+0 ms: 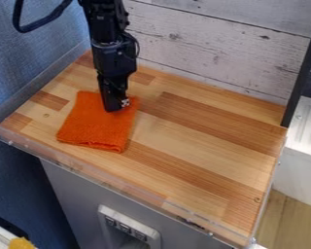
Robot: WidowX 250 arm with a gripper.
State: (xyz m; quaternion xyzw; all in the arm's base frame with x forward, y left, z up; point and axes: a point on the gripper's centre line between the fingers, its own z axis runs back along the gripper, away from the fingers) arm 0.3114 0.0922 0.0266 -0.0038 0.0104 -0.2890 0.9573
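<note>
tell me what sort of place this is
Probably a robot test station, perhaps in a lab or workshop. A black robot arm hangs down at an orange cloth, and the wooden counter has a clear plastic guard along its front edge.

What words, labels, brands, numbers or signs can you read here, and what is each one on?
None that I can read.
Orange cloth: no lettering visible.
Wooden counter: no lettering visible.
Gripper: pale spot near its tip, too small to tell whether it is print.
Pale panel below the counter: any marks on its dark squares are too small to read.
</note>
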